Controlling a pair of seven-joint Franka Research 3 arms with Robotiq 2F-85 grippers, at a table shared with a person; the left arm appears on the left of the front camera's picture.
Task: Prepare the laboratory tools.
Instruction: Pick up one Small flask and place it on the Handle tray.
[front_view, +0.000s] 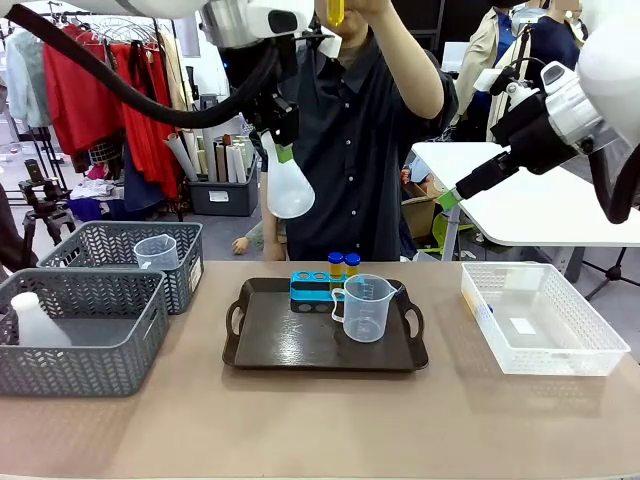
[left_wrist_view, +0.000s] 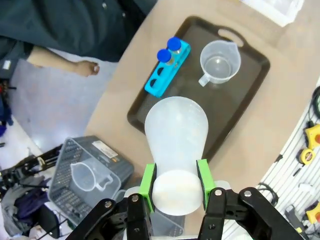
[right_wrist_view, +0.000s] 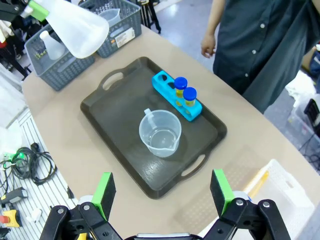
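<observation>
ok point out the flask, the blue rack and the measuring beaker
flask (left_wrist_view: 176, 130), left wrist view, wide body
blue rack (right_wrist_view: 162, 80), right wrist view, empty end
measuring beaker (front_view: 368, 315), front view, side wall

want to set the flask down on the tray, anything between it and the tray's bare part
Nothing visible. The left gripper, jaws shut on the flask, holds it in open air above the tray; the rack and beaker stand to one side.

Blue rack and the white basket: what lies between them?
In the front view, the clear measuring beaker on the brown tray; beyond the tray, bare table up to the basket.
</observation>
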